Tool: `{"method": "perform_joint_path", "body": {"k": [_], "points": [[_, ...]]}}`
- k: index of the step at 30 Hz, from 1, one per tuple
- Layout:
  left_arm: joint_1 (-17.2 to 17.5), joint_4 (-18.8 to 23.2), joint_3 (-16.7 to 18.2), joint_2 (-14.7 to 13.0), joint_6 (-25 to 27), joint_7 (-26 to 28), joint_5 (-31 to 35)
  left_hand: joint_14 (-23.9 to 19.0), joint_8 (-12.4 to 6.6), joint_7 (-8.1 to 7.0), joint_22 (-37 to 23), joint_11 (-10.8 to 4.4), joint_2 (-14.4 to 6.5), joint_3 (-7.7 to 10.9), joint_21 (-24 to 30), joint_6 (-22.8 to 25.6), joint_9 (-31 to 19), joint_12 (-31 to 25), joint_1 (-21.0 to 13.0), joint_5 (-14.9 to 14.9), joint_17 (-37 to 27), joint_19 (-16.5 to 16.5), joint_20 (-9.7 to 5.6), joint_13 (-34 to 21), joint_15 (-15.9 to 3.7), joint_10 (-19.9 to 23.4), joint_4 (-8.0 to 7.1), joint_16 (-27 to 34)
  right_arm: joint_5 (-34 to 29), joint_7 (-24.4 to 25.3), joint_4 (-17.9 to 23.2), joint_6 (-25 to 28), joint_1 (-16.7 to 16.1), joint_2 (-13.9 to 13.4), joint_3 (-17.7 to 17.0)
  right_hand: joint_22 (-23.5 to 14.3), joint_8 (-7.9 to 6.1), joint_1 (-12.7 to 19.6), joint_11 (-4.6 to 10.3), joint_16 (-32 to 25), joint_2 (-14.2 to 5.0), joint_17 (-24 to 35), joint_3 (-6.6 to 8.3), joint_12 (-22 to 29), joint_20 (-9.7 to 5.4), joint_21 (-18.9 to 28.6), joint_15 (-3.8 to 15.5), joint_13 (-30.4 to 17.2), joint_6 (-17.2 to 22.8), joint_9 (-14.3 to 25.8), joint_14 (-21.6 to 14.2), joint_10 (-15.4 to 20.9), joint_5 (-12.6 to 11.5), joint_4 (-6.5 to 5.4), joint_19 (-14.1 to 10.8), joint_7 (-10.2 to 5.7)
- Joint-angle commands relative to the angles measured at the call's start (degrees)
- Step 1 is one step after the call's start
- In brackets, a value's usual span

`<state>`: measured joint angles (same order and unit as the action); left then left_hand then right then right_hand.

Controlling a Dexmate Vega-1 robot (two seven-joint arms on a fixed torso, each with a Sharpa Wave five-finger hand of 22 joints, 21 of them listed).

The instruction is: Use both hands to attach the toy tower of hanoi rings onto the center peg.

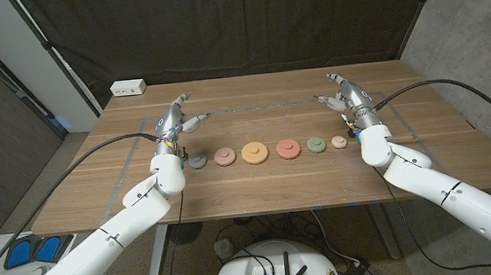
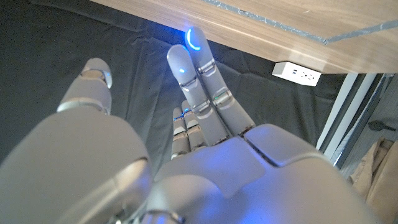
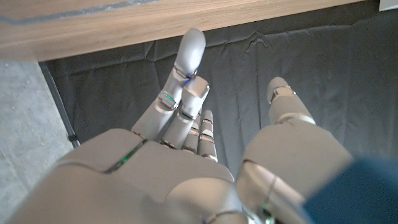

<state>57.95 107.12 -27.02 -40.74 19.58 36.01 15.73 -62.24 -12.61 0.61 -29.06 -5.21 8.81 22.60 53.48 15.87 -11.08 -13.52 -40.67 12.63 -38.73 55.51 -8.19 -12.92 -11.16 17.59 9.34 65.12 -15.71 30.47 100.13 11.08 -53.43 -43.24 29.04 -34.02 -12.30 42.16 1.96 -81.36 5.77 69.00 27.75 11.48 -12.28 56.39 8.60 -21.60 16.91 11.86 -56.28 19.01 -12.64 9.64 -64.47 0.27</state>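
Several round toy rings lie in a row across the middle of the wooden table (image 1: 259, 190): grey (image 1: 197, 160), salmon (image 1: 224, 156), orange (image 1: 255, 152), red (image 1: 287, 149), green (image 1: 317, 145) and a small pale pink one (image 1: 339, 141). Each has a small bump at its middle. My left hand (image 1: 177, 121) hovers just behind the grey ring, fingers stretched out and apart, holding nothing. Behind the pale pink ring my right hand (image 1: 349, 100) does the same. The wrist views show each hand (image 2: 199, 124) (image 3: 186, 137) with straight fingers against the dark curtain.
A white power strip (image 1: 128, 88) (image 2: 297, 74) sits at the table's back left corner. Blue tape lines (image 1: 124, 170) mark the table on the left. A black curtain (image 1: 235, 23) hangs behind. Black cables trail from both wrists.
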Motion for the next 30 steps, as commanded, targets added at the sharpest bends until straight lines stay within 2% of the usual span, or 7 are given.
{"method": "perform_joint_path", "body": {"k": [1, 5, 7, 9, 15, 24, 30], "points": [[0.0, 5.4, -1.3, -2.9, 8.2, -3.6, 5.3, -0.1, 0.05, 0.37, 0.1, 0.42, -0.6, -0.44, 0.1, 0.8, -0.1, 0.2, 0.1, 0.0, 0.2, -0.1, -3.83, -0.1, -1.24, 0.4, -0.15, 0.2, -7.2, 1.1, 4.2, 6.8, -0.9, 0.2, 2.0, 0.2, -0.59, 1.2, 0.11, 0.6, 0.09, -0.3, 0.52, 0.1, -0.17, -0.3, 3.85, -0.4, 1.2, 0.2, 0.9, -0.4, 0.3, 0.05, 0.8, -0.28], [-0.2, 5.7, -1.9, -3.8, 9.1, -4.2, 6.9, 0.0, 0.05, 0.28, 0.2, 0.3, -0.8, -0.54, 0.1, 0.9, -0.1, 0.1, 0.1, 0.0, 0.4, 0.0, -3.85, -0.1, -1.26, 0.8, -0.18, 0.2, -7.6, 0.2, 5.7, 8.8, -2.0, -0.2, 2.0, 0.5, -0.48, 2.0, 1.07, 1.2, 0.03, -0.6, 0.63, 0.1, -0.15, -0.5, 3.86, -0.7, 1.1, 0.3, 1.7, -1.0, 0.3, 0.14, 1.3, -0.65], [-0.3, 5.6, -2.0, -3.8, 9.0, -4.4, 7.0, -0.1, 0.11, 0.42, 0.3, 0.41, -0.9, -0.61, 0.2, 0.9, -0.2, 0.0, 0.0, 0.1, 0.3, 0.1, -3.87, -0.1, -1.27, 1.3, -0.17, 0.5, -7.8, -0.7, 6.3, 9.5, -2.4, -0.8, 2.0, 0.6, -0.17, 2.5, 2.29, 1.7, 0.02, -0.9, 0.65, 0.1, -0.1, -0.4, 3.85, -1.0, 0.4, 0.3, 2.4, -1.6, 0.3, 0.14, 1.7, -1.47], [-0.5, 5.5, -2.1, -4.0, 8.9, -4.8, 7.2, -0.2, 0.15, 0.56, 0.3, -0.04, -1.0, -0.67, 0.3, 1.0, -0.2, -0.2, -0.2, 0.1, 0.4, 0.1, -3.86, -0.1, -1.27, 1.8, -0.13, 0.6, -7.4, -1.7, 7.2, 10.4, -2.7, -1.2, 1.7, 0.7, 0.07, 2.7, 2.5, 2.2, 0.07, -1.2, 0.59, 0.2, -0.05, -0.4, 3.85, -1.2, -0.3, 0.3, 2.9, -1.7, 0.4, 0.09, 2.1, -2.42], [-0.9, 6.5, -2.3, -4.6, 10.4, -7.5, 7.1, -0.3, 0.29, 0.66, 0.4, -0.1, -1.2, -0.69, 0.4, 1.0, -0.2, -0.1, -0.6, 0.3, 0.3, 0.1, -3.93, -0.1, -1.29, 1.8, 0.05, 1.0, -8.5, -4.8, 10.5, 15.2, -3.2, -2.7, 1.7, 0.9, -0.11, 2.7, 2.23, 3.0, 0.03, -1.8, 0.35, 0.4, 0.01, -0.6, 3.84, -1.5, 0.1, 0.4, 3.7, -1.8, 0.5, -0.15, 2.8, -2.13], [-1.5, 10.3, -3.0, -6.9, 15.9, -13.0, 8.2, -0.2, 0.46, 0.44, 0.4, -0.37, -1.3, -0.74, 0.5, 0.8, -0.2, 0.1, -1.2, 0.4, 0.4, -0.1, -3.94, -0.2, -1.28, 1.5, 0.21, 1.2, -8.1, -13.6, 15.0, 24.3, -1.5, -5.0, 2.3, 1.5, -0.07, 1.9, 1.51, 4.7, -0.08, -3.1, -0.97, 0.9, 0.04, -0.4, 3.81, -3.0, -0.1, 0.4, 5.2, -2.1, 0.5, -0.75, 4.3, -1.9], [-2.3, 12.2, -3.5, -8.3, 19.3, -16.8, 8.3, -0.1, 0.46, 0.45, 0.5, -0.35, -1.5, -0.68, 0.5, 1.0, -0.2, 0.1, -1.7, 0.6, 0.4, -0.3, -3.96, -0.2, -1.3, 1.7, 0.33, 1.3, -7.6, -15.4, 15.5, 25.0, -0.7, -6.1, 2.9, 2.1, -0.1, 2.6, 2.62, 4.7, -0.7, -3.4, -1.4, 1.5, -0.07, -0.1, 3.87, -4.0, -0.1, 0.5, 5.4, -1.0, 0.0, -0.43, 4.7, -1.74]]}}
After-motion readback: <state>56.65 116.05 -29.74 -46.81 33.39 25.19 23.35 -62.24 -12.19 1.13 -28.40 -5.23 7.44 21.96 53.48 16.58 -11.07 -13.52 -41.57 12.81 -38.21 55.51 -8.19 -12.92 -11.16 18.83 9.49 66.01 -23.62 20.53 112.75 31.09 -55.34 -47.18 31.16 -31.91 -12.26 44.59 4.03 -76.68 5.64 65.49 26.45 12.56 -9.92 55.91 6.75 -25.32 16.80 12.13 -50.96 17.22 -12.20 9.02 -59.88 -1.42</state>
